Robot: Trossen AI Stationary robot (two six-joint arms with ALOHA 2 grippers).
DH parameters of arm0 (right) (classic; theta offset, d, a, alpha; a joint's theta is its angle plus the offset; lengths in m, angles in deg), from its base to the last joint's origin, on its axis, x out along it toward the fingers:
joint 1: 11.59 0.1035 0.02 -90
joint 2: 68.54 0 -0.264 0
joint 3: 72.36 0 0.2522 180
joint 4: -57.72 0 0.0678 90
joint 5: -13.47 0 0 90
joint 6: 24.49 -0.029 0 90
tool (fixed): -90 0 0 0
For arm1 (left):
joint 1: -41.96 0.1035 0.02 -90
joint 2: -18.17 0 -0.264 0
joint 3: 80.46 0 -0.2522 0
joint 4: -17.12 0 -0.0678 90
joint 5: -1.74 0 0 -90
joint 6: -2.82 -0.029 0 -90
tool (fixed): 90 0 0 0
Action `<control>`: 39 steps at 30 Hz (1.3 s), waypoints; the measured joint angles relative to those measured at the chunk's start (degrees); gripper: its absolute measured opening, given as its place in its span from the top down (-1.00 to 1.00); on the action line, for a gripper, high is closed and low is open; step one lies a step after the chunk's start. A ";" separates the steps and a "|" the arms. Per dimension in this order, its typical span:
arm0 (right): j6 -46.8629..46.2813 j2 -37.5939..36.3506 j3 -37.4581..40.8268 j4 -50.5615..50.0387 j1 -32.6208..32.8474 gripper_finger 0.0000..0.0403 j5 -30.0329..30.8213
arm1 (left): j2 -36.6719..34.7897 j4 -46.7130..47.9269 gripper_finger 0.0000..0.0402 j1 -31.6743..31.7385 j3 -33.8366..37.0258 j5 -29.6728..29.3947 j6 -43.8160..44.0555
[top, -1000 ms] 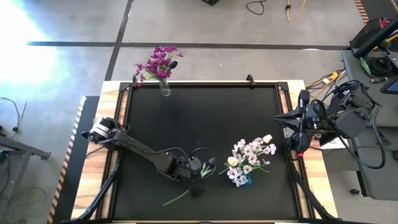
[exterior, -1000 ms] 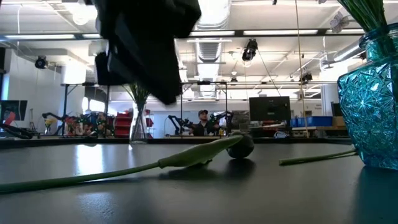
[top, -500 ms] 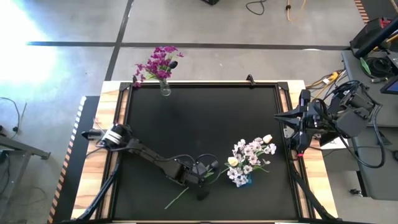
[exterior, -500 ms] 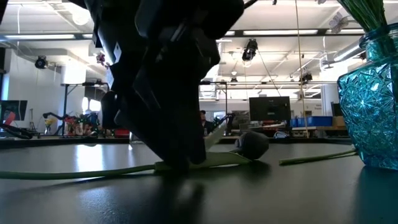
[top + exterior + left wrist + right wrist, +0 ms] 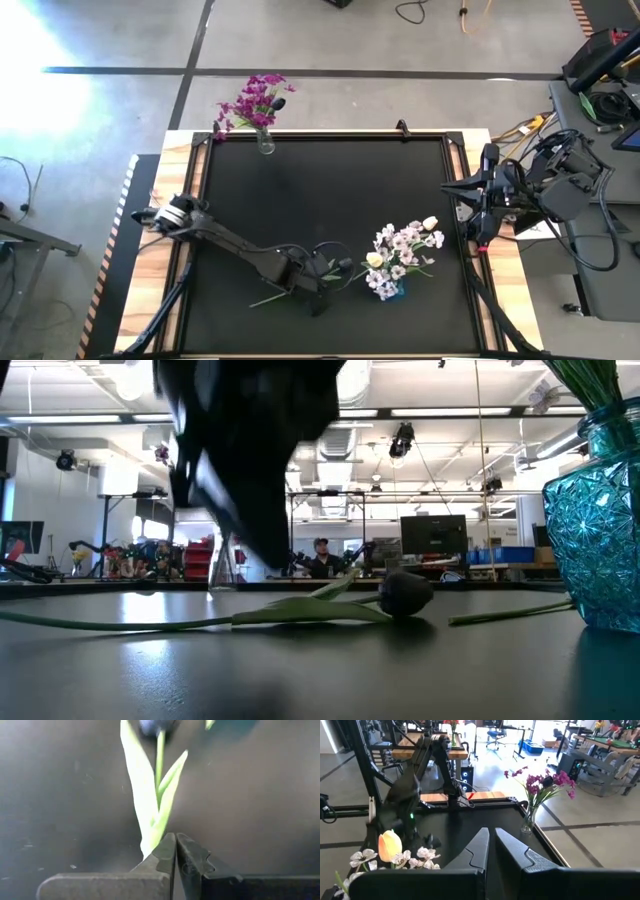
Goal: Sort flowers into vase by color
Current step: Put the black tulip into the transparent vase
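Observation:
A dark-budded flower (image 5: 300, 288) lies flat on the black table, its bud (image 5: 405, 593) toward the blue vase and its long green stem (image 5: 110, 625) trailing left. My left gripper (image 5: 318, 283) hovers over its leaves (image 5: 150, 795), fingers shut (image 5: 175, 840). A clear vase (image 5: 264, 143) at the far left holds magenta flowers (image 5: 252, 100). A blue glass vase (image 5: 595, 520) near the right holds white and cream flowers (image 5: 402, 252). My right gripper (image 5: 490, 835) waits shut, raised at the table's right edge. My left gripper points steeply down with its shut fingertips over the base of the flower's leaves (image 5: 148, 846), which runs under one finger (image 5: 162, 851). No stem shows between the fingers. Whether they touch the flower I cannot tell. The flower lies flat on the table.
A loose green stem (image 5: 510, 613) lies on the table toward the blue vase. Wooden rails (image 5: 180, 200) frame the black surface. Bare black surface (image 5: 330, 190) stretches between the two vases. A person sits far off in the room behind.
My left gripper dropped onto the flower near its leaves and has since drawn up a little. The flower has turned on the table: its stem's free end has swung toward the far left, while the bud has stayed about where it was.

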 joint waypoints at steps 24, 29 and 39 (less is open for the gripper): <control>1.38 -0.19 0.00 0.42 0.00 0.89 -0.07 | -1.35 -2.42 0.42 4.44 1.02 7.50 -13.79; 1.42 -0.44 0.00 0.40 -0.01 0.89 -0.09 | 1.26 -3.57 0.35 4.52 1.48 11.62 -14.96; 1.53 -0.48 -0.01 0.16 -0.01 0.89 -0.09 | 3.33 -3.71 0.39 4.61 1.98 10.44 -13.10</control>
